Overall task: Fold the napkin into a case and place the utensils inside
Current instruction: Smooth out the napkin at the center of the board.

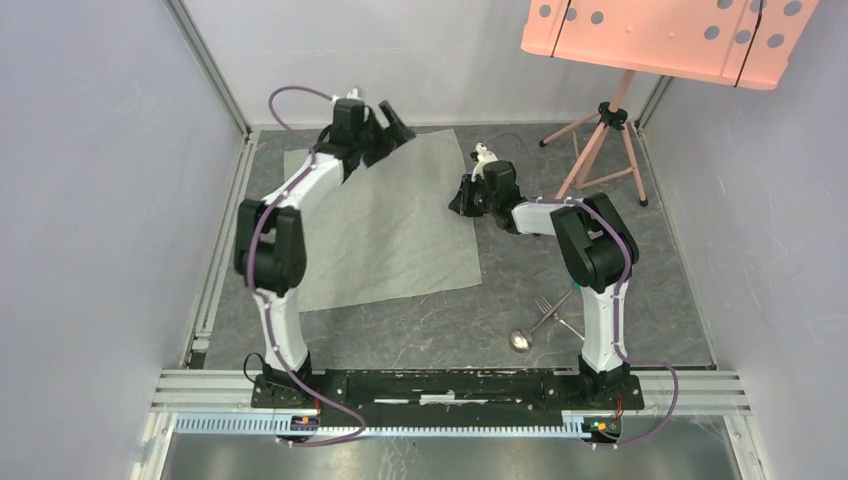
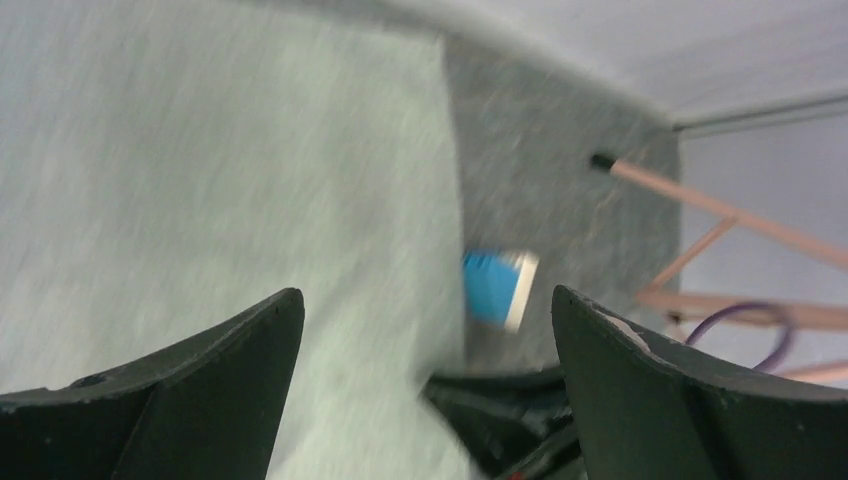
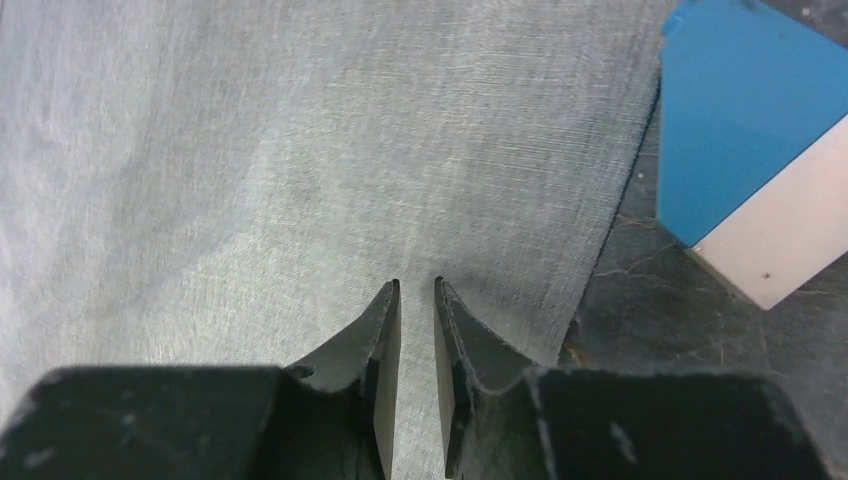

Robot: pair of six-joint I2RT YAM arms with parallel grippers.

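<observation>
The left tool [image 1: 392, 122] is hanging spread wide above the far edge of the napkin [image 1: 390, 230], gripping nothing. The right tool [image 3: 416, 284] is sitting low at the cloth's right edge, its fingers parted by a thin slit, pinching nothing. The napkin is lying flat and unfolded on the bench [image 1: 420, 330], with a blue and white block [image 3: 745, 150] just beside its edge. The fork [image 1: 545, 303] and spoon [image 1: 519, 341] are lying crossed near the right arm's base.

Light grey napkin [image 1: 390, 220], plain, unfolded, spread flat with slight ripples, left of centre toward the far side. Shiny silver fork [image 1: 546, 303] and round-bowled spoon [image 1: 519, 340], handles crossed, near right, apart from napkin.
</observation>
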